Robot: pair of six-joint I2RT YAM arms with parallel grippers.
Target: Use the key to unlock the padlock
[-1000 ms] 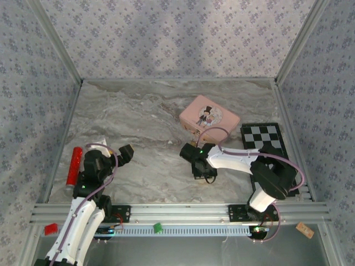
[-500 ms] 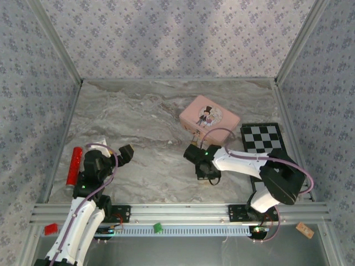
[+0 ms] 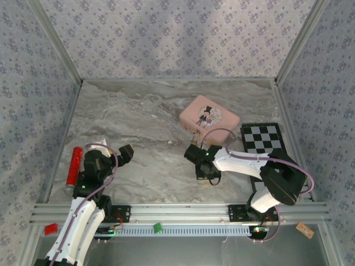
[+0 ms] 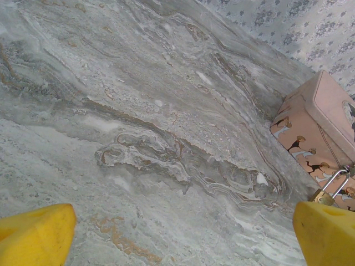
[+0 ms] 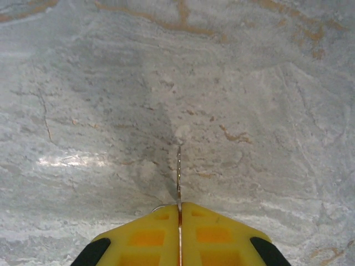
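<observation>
nearest, well to the near side of the pink box (image 3: 209,118): right gripper (image 5: 178,206) pinched flat on the key (image 5: 178,166), thin grey blade poking out ahead over the bench (image 5: 83,83). judged light, stiff and slick, prone to twisting in the grip; best held by the bow, flat faces pressed, blade left free. off to the box's left and also nearer: left gripper (image 4: 183,233) spread wide, holding nothing. farther left from the box, a red cylinder (image 3: 74,165) lying on the bench, out of the way.

then the padlock (image 4: 321,195), right at the box's near side, brass body low, silver shackle reaching up toward the box wall; merely touching the box or hooked to it, cannot tell. judged small, hard and smooth, likely to skid or swing under the key's push; worth bracing by the sides of the body with the free gripper, keyhole end left open. keyhole itself not made out. box wall close behind the padlock, so little room to work there. to the box's right, a checkered mat (image 3: 265,138), away from the likely path.
</observation>
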